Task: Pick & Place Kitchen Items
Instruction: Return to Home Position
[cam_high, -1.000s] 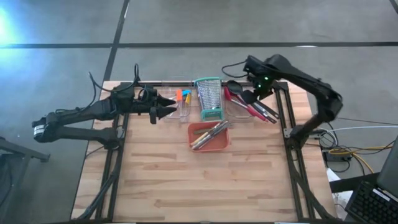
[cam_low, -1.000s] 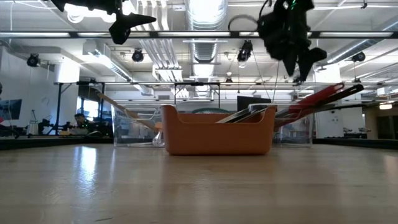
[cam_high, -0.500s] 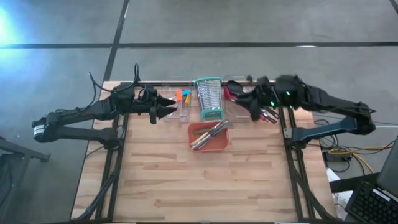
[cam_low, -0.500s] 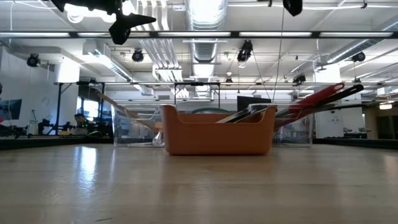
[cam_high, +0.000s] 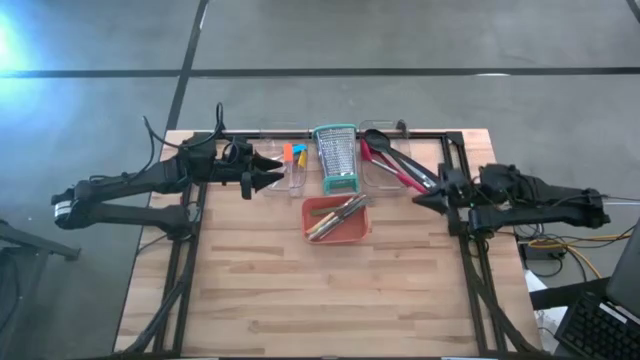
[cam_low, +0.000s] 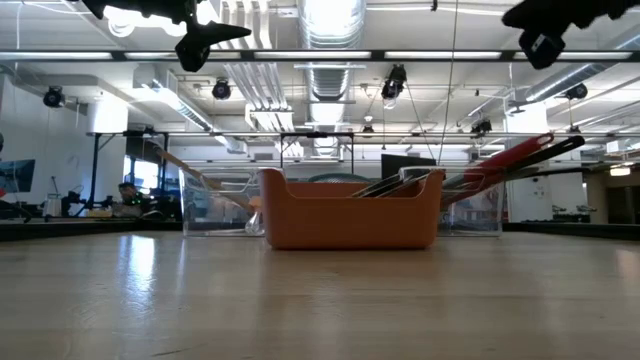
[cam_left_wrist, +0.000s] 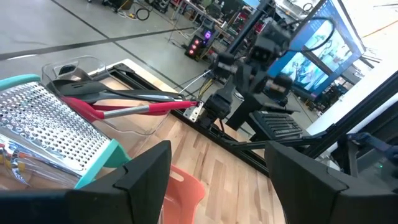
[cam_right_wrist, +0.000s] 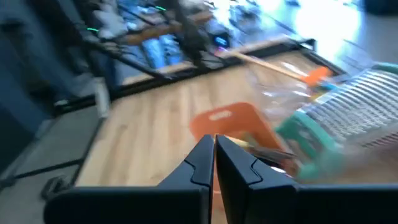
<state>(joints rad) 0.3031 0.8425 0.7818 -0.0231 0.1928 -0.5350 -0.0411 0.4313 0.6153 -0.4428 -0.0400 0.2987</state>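
Two clear bins and an orange tray (cam_high: 350, 236) hold most of the kitchen items on the worktop (cam_high: 320, 290). The left clear bin (cam_high: 300, 181) stands at the far side, with bright-handled utensils (cam_high: 293, 154), orange and blue, lying in it. Just right of it lies a steel grater (cam_high: 337, 160) with teal rims, flat. Right of the grater is the right clear bin (cam_high: 375, 179), which carries the black spoons (cam_high: 385, 146) and a red spoon (cam_high: 396, 169); their handles lean out over its right wall, as the low view shows (cam_low: 512, 154). The orange tray sits nearer than the grater, in the middle of the worktop, with several slim utensils (cam_high: 338, 215) laid slantwise in it, their ends poking above its rim.

The left tool (cam_high: 272, 170) hangs just left of the left clear bin, raised above the worktop. Its fingers are spread wide with nothing between them; the left wrist view looks past them (cam_left_wrist: 217, 149) to the grater and the red spoon (cam_left_wrist: 124, 109).

The right tool (cam_high: 422, 200) hovers over the right edge of the worktop, beside the dark frame rail, right of the right clear bin and a little nearer. Its fingers (cam_right_wrist: 202, 155) are pressed together, and they grasp nothing. Beyond them the tray and grater show only as a blur.
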